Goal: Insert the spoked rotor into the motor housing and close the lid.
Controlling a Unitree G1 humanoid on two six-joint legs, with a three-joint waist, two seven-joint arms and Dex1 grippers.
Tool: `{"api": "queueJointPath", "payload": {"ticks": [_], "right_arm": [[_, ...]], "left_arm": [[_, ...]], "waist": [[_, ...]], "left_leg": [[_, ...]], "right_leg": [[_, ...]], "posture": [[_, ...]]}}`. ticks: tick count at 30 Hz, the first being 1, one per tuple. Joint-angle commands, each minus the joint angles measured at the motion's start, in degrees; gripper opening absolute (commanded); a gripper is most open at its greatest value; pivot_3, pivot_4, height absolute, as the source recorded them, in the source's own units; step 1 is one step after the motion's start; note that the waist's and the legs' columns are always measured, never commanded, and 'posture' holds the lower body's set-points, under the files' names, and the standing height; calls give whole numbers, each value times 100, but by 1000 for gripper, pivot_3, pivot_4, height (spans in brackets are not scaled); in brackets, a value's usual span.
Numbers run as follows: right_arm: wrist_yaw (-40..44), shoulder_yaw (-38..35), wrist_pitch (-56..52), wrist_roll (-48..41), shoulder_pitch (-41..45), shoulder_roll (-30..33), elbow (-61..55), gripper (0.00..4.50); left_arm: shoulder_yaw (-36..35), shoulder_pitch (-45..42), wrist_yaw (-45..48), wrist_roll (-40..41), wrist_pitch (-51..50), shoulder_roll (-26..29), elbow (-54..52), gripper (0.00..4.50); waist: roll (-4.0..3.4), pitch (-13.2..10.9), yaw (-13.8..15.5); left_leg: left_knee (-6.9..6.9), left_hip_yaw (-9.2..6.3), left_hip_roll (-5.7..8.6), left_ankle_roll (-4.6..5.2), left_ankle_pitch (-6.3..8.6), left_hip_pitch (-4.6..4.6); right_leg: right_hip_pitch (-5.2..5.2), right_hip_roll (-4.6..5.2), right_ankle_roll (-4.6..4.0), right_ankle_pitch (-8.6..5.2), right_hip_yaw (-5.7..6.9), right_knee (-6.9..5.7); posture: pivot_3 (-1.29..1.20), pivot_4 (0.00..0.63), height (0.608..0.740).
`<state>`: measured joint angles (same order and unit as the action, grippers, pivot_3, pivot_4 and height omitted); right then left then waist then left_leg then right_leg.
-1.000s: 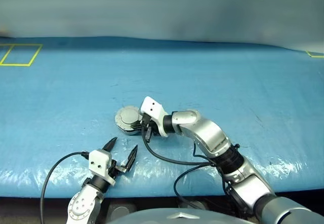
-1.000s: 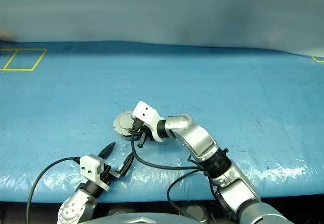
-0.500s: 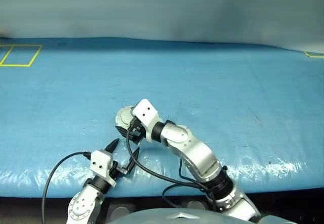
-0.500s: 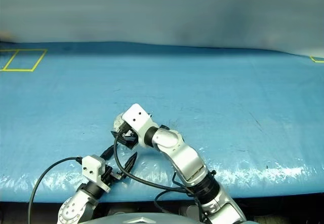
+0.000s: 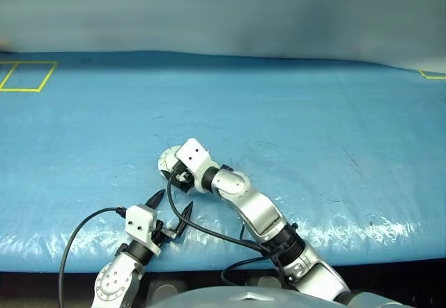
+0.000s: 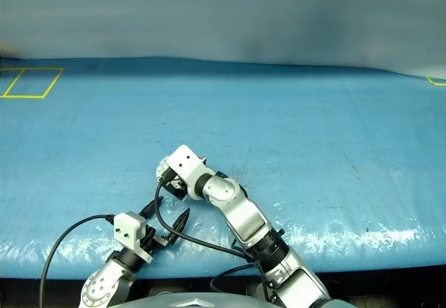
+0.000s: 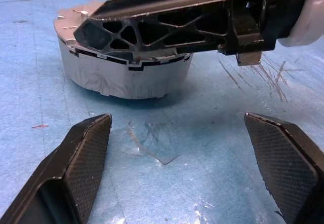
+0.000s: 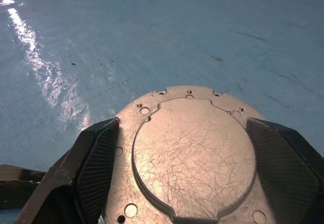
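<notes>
The motor housing [image 7: 126, 79] is a short silver can standing on the blue table. The lid [image 8: 195, 153] lies flat on it, smooth face with the raised circle up. My right gripper [image 8: 185, 125] reaches over it from the right. Its fingers [image 8: 96, 168] press against two opposite sides of the lid. One of these fingers crosses the housing's top edge in the left wrist view. My left gripper [image 5: 173, 201] stands open just in front of the housing, a short gap away, with nothing between its pads [image 7: 86, 168]. The spoked rotor is hidden.
A blue sheet [image 5: 313, 127] covers the whole table. Its front edge runs close behind my left gripper. A yellow tape rectangle [image 5: 28, 75] marks the far left corner, and a yellow mark [image 5: 433, 75] the far right. Black cables [image 5: 209, 231] loop by the front edge.
My right gripper has swung left and down from beside the housing onto it. Its fingers, shut a second ago, now stand spread around the lid. The left gripper has kept still.
</notes>
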<state>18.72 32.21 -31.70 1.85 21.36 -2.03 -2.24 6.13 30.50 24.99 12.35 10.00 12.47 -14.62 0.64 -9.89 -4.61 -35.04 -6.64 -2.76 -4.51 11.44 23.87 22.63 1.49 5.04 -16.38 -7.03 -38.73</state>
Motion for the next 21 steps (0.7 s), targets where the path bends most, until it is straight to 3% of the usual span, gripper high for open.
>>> {"api": "queueJointPath", "payload": {"ticks": [1,14,21], "right_arm": [[65,61,150,89,-17,10,16,3021],[225,-26,-394,237,197,12,-11,3024],[312,270,-476,602,421,286,9,3024]], "left_arm": [[-2,29,-23,28,55,-16,-262,4500],[-30,-31,34,48,62,31,-219,4500],[-40,-48,31,42,33,58,-216,4500]], "waist": [[0,0,-2],[-1,0,-3],[-1,1,6]], "left_leg": [[0,0,0,0,0,0],[-2,0,0,0,0,-6],[-2,0,0,0,0,-8]], "right_leg": [[0,0,0,0,0,0],[-5,0,0,0,0,-2],[-5,0,0,0,0,-3]], "posture": [[0,150,740],[0,150,740],[0,150,740]]}}
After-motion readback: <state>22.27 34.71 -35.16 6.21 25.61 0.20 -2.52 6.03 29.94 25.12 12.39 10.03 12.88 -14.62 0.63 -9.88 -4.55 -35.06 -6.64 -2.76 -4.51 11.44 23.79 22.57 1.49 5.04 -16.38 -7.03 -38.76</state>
